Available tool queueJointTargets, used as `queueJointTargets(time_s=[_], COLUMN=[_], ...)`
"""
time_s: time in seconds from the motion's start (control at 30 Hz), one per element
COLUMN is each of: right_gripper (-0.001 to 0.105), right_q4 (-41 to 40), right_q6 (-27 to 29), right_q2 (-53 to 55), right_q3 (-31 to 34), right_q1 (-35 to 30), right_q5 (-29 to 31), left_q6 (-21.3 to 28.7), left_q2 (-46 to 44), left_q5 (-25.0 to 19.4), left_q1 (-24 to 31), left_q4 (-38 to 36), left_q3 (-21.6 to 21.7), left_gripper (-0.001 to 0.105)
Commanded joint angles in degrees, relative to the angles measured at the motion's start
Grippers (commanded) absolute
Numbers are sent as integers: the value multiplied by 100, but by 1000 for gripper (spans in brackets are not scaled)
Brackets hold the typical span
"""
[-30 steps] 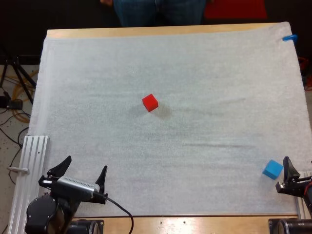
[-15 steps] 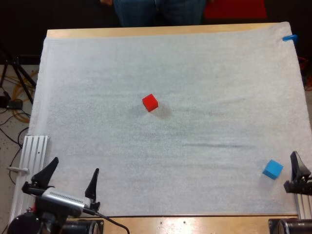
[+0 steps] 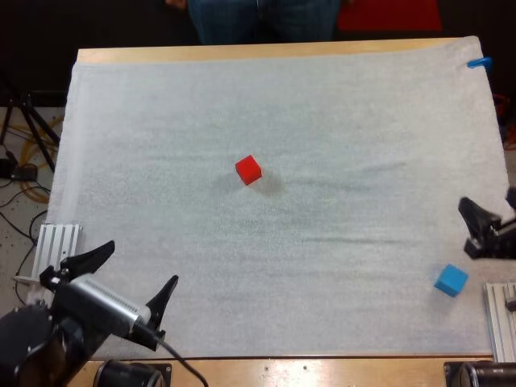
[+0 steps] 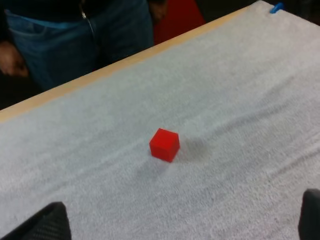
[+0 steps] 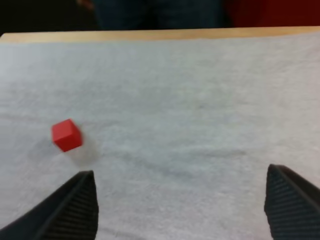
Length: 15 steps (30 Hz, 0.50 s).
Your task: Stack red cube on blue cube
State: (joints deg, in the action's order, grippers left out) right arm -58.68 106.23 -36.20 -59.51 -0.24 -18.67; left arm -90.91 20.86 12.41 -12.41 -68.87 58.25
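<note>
White matting (image 3: pixel 322 105) covers nearly all of the wooden table (image 3: pixel 242 53), whose bare edge runs along the top of the high view. Beyond that edge stand a person's legs (image 3: pixel 262 18) in blue jeans. The red cube (image 3: pixel 248 169) sits alone on the mat a little left of centre, turned slightly askew and well apart from both arms. The blue cube (image 3: pixel 451 280) lies at the lower right, near the mat's right edge.

The left gripper (image 3: pixel 141 264) is at the lower left corner, over the mat and just beside an aluminium rail (image 3: pixel 55 246). Its two black fingers are spread wide with nothing between them. In the left wrist view the red cube lies well ahead of them, toward the table's far edge.

The right gripper (image 3: pixel 487 198) comes in at the right edge, above the blue cube in the frame and clear of it. The right wrist view shows its fingers (image 5: pixel 75 205) standing far apart, released and holding nothing, with the red cube ahead of one finger.
</note>
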Motion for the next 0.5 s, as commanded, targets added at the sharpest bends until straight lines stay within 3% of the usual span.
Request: queueJointTargets(time_s=[0.0,0.2,0.47], right_gripper=[67,67,67], right_q4=[51,234,1144], right_q6=[118,163,-187], right_q2=[-158,-859,-2283], right_q3=[-184,-592,-1060], right_q1=[82,775,2525], right_q5=[-188,-77,813], left_q6=[-8,-8,-8], left_q2=[70,213,212], left_q5=[28,28,28], left_q1=[-27,-27,-27], left_q4=[-37,-37,-37], left_q3=[53,58,58], left_gripper=[87,87,87])
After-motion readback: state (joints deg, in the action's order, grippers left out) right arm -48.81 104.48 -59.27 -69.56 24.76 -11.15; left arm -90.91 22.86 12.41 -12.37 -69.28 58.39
